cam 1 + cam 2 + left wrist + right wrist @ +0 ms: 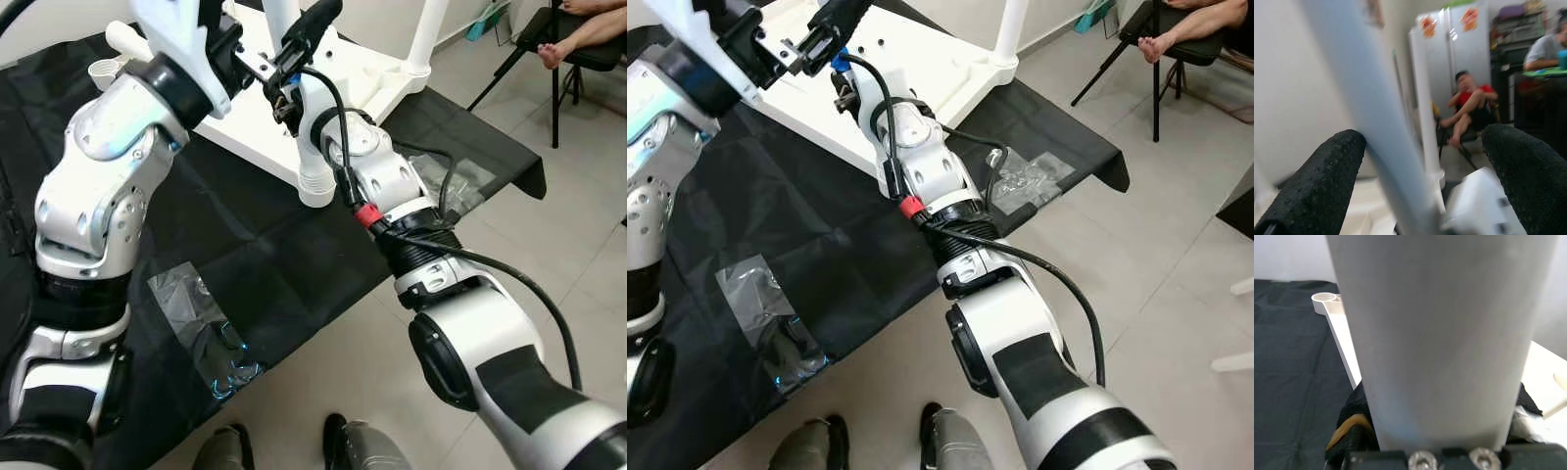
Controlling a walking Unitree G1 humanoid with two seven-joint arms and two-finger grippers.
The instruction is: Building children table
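Closest in, the right end effector [1442, 440] pinches a white table leg [1440, 333] over the upturned tabletop [257, 122] on the black sheet [245, 245]. Left end effector [1425, 181] is spread around the same leg [1366, 112]. Leg-fitting seems underway; next, seat it in its socket.

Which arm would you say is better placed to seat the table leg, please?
Probably the right. The right gripper is clamped on a white leg, held over the upturned tabletop. The left gripper is open, with the same leg between its fingers, so it is not holding it.
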